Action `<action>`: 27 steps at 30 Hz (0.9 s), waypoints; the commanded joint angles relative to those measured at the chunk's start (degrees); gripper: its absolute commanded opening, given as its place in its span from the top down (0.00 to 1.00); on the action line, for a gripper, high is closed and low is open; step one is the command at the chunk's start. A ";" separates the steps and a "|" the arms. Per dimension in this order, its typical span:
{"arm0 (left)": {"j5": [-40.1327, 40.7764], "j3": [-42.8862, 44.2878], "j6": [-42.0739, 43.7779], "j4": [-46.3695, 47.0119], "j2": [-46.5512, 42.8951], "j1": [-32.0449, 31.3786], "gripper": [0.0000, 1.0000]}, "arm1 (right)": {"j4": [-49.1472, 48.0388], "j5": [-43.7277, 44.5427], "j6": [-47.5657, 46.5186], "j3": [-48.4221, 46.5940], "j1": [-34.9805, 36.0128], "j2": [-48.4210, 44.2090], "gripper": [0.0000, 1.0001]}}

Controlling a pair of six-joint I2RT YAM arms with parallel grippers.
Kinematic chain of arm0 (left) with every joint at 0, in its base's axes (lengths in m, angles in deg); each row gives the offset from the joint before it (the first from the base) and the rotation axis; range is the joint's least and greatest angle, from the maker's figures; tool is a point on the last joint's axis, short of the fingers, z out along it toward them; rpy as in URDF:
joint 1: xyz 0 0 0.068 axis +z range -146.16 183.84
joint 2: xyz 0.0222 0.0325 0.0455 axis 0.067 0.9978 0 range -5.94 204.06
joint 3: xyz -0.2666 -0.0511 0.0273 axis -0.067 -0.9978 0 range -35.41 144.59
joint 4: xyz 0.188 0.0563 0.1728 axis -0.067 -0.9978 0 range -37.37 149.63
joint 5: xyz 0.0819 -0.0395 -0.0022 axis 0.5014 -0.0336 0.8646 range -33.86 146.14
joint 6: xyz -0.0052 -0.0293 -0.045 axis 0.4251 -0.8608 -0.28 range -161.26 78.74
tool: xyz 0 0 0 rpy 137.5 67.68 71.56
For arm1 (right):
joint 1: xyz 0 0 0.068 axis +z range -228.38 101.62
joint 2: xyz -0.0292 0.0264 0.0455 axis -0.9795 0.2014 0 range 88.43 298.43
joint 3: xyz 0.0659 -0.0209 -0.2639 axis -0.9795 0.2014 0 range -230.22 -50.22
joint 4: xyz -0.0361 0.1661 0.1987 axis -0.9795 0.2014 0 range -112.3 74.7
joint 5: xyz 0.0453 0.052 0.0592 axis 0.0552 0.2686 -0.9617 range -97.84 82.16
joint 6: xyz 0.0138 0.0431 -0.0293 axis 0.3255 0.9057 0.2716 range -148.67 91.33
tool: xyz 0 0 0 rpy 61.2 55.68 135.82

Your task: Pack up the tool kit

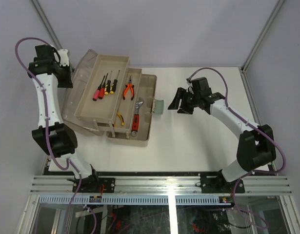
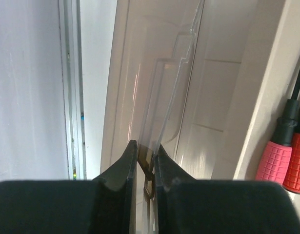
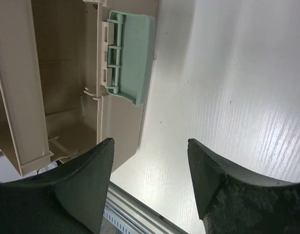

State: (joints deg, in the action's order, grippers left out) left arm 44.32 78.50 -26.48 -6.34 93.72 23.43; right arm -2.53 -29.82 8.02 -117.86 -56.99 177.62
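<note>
Left gripper point(image 2: 145, 148), mine, sits at the upper left of the overhead view, its fingers pinched on the thin edge of the translucent lid point(image 2: 175, 83). That lid lies open on the left side of the toolbox point(image 1: 140, 137), which stands left of centre on the table point(image 1: 203, 131). My right gripper point(image 3: 150, 143) hangs spread and empty just right of the pale green latch point(image 3: 132, 53), touching nothing. The beige trays point(image 1: 91, 116) are stepped out over the box, carrying the screwdrivers point(image 1: 105, 87) and the pliers; the wrench point(image 1: 137, 114) lies in the bottom of the box. My worry is the grip: the edge is slick and narrow, and the plastic is so clear in the wrist view that I cannot be sure how deep my bite goes. A shallow hold could let the lid slip free partway through its swing and drop onto the trays. Pulling it too fast could jolt the tools loose, or drag the whole box across the table, since nothing braces it.
</note>
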 commanded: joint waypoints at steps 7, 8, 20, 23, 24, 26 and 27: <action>-2.06 7.47 -8.02 7.40 -4.39 -10.51 1.00 | -4.09 -0.84 1.28 1.18 0.93 -1.22 0.32; -0.82 7.04 -8.10 8.07 -4.76 -12.01 1.00 | -4.34 -0.92 1.40 1.33 1.08 -1.13 0.32; 12.56 5.71 -8.01 13.26 -6.23 -25.59 1.00 | -4.47 -0.08 2.26 2.97 3.24 3.46 0.32; 13.61 6.93 -7.93 13.33 -5.89 -26.62 1.00 | -3.69 -0.06 1.72 3.33 3.32 5.37 0.32; 13.80 7.20 -7.80 13.33 -5.78 -26.83 1.00 | -4.17 -0.31 1.68 3.70 3.37 5.74 0.32; 14.09 7.46 -7.62 13.33 -5.79 -27.27 1.00 | -5.92 -1.44 1.96 5.00 3.34 5.82 0.32; 14.14 7.55 -7.58 13.31 -5.86 -27.45 1.00 | -7.49 -2.64 2.48 5.74 3.37 5.82 0.32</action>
State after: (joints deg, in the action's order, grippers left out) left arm 62.86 81.04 -29.16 -5.49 93.22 -2.90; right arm -6.00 -29.99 9.99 -114.84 -54.59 181.53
